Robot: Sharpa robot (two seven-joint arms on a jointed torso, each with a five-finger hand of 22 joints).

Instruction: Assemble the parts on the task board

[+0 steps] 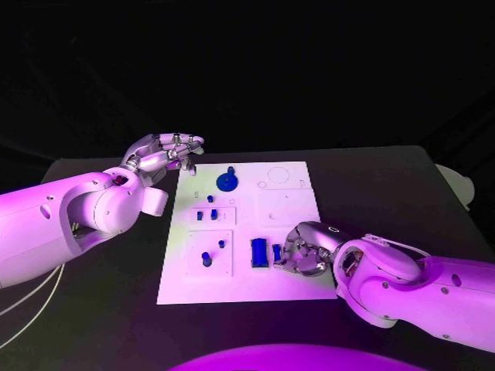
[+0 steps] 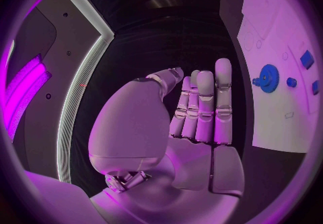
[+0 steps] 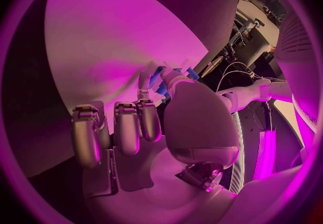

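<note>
Left hand empty, fingers straight — right hand pinches a blue part.

My board is white on a black table. On it, at twelve o'clock, a blue gear; at six, blue blocks. My hands are silver.

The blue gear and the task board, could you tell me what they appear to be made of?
Blue gear: probably moulded or printed plastic, with solid uniform colour and a matt look. Task board: a flat white plate, likely plastic or painted sheet, with faint outlines; I cannot be sure.
</note>
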